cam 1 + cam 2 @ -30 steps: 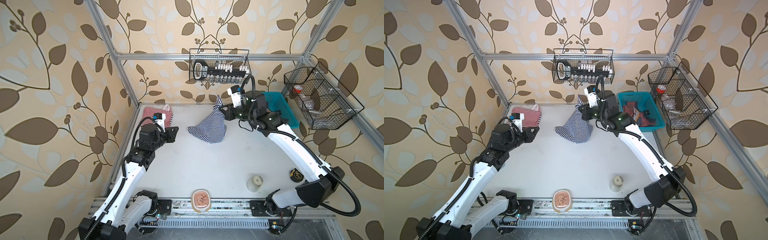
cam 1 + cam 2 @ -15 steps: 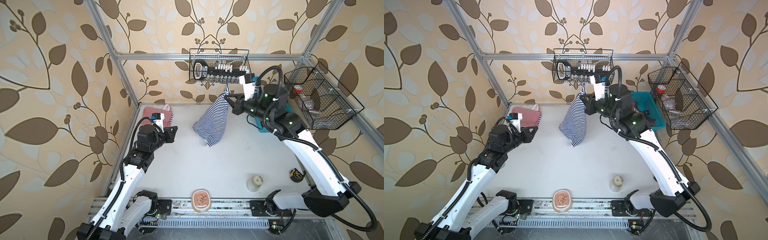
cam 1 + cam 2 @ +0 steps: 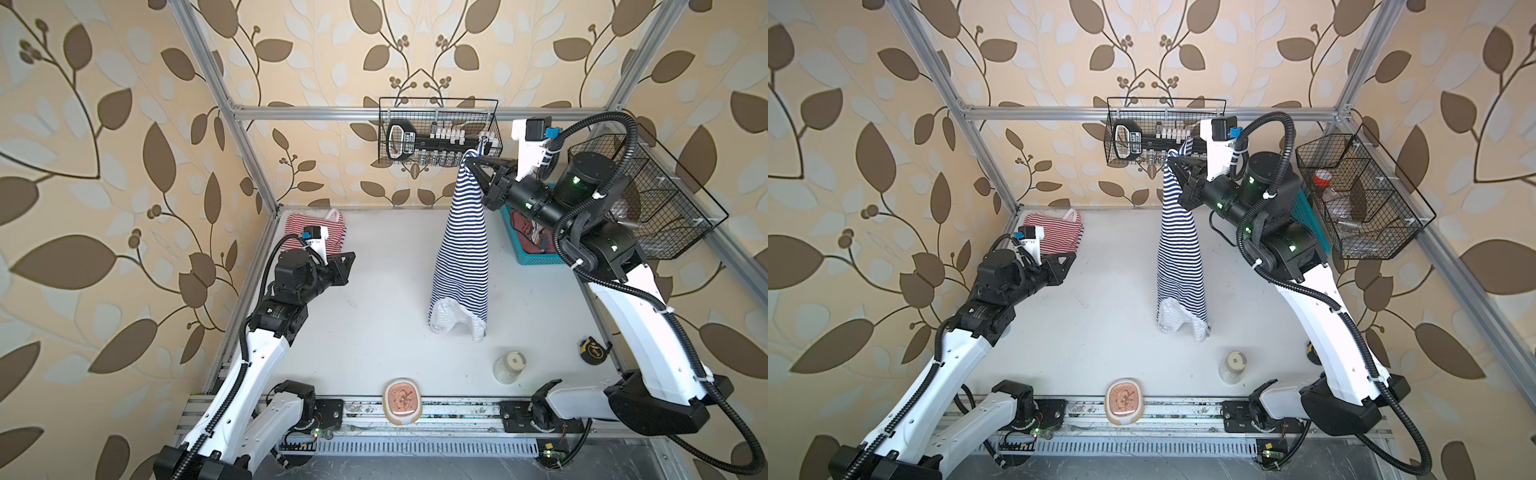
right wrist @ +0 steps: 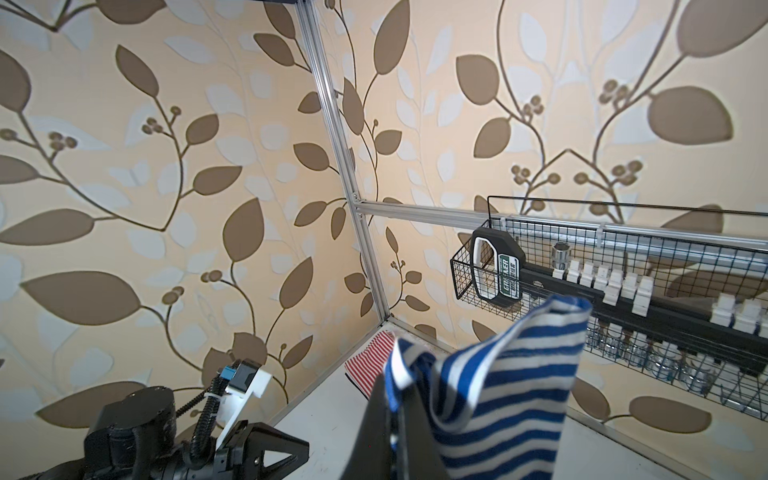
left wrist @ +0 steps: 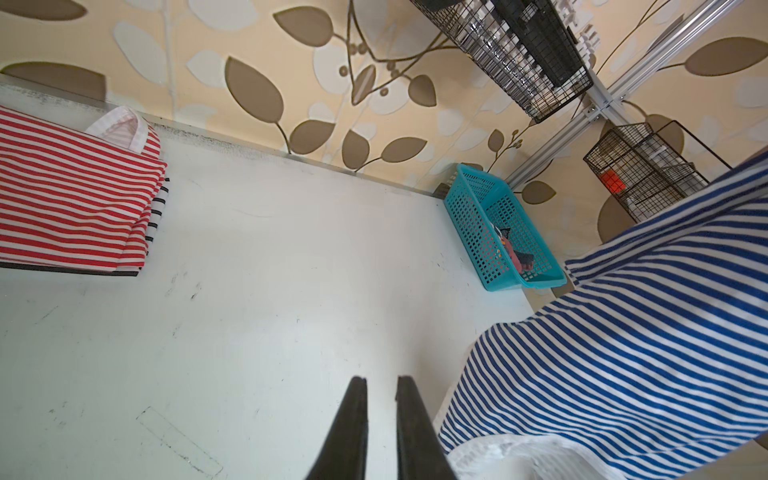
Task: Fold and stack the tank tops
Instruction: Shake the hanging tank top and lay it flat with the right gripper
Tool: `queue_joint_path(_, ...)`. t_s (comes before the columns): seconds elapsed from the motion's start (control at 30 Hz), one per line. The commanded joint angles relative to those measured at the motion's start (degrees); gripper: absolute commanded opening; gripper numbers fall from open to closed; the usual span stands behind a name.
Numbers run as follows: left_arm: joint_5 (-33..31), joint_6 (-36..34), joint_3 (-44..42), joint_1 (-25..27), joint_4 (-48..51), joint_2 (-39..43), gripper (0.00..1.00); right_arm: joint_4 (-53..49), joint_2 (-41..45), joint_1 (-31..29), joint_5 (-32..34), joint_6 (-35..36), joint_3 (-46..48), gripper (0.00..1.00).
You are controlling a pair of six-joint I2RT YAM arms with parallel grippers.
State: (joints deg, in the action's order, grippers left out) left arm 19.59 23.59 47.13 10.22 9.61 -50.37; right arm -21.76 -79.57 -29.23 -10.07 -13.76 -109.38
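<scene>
My right gripper point(image 3: 473, 164) point(image 3: 1173, 160) point(image 4: 395, 399) is shut on the top edge of the navy-and-white striped tank top point(image 3: 461, 249) point(image 3: 1179, 257) point(image 4: 511, 382). It holds the top high up beside the back wire basket. The top hangs straight down as a long cone, white lining showing at the hem. The red-and-white striped tank top point(image 3: 336, 237) point(image 3: 1059, 232) point(image 5: 70, 199) lies folded in the back left corner. My left gripper point(image 3: 349, 262) point(image 3: 1069, 259) point(image 5: 380, 380) hovers just in front of it, empty, with a narrow gap between its jaws. A dusty red top point(image 3: 525, 224) lies in the teal basket point(image 3: 536, 259) point(image 5: 469, 208).
A wire basket point(image 3: 436, 137) of tools hangs on the back wall and another point(image 3: 648, 195) on the right wall. A small jar point(image 3: 509, 365), a tape measure point(image 3: 592, 351) and a tan oval dish point(image 3: 402, 401) sit near the front edge.
My right gripper has risen and swung back to the right, lifting the navy striped top off the table until it hangs straight. The left arm has barely moved.
</scene>
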Motion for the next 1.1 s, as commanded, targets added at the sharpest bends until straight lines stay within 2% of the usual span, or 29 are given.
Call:
queue_joint_path(0.0, 1.15, -0.05, 2.17, 0.73, -2.58, 0.26, 0.16, 1.43, -4.09, 0.2, -0.26, 2.94, -3.17, 0.0)
queue_joint_path(0.27, 0.14, -0.04, 2.65, 0.77, -2.53, 1.05, 0.16, 0.45, -18.26, 4.44, -6.61, 4.71, -19.57, 0.0)
queue_joint_path(0.43, -0.59, -0.55, 2.79, 0.72, -1.71, 1.94, 0.16, 3.17, -19.04, 4.28, -9.47, 6.47, -18.73, 0.0)
queue_joint_path(0.53, -0.94, -0.57, 2.7, 0.76, -1.6, 2.17, 0.16, 5.54, -15.84, 2.54, -8.51, 9.77, -11.65, 0.0)
queue_joint_path(0.7, -0.79, -0.31, 2.7, 0.77, -1.28, 1.84, 0.15, 9.44, -8.46, -1.38, -7.02, 13.01, 6.28, 0.0)
queue_joint_path(0.87, -1.65, -0.39, 2.89, 0.77, 1.02, 2.13, 0.15, 12.34, 0.08, -6.75, -2.92, 10.61, 30.35, 0.0)
queue_joint_path(1.0, -1.5, -0.21, 2.54, 0.79, 2.6, 2.13, 0.15, 12.3, 4.07, -12.7, -0.96, 7.47, 45.82, 0.01)
queue_joint_path(1.07, -1.31, 0.2, 2.17, 0.83, 3.73, 2.12, 0.15, 11.13, 4.58, -15.89, -2.07, 5.0, 51.22, 0.13)
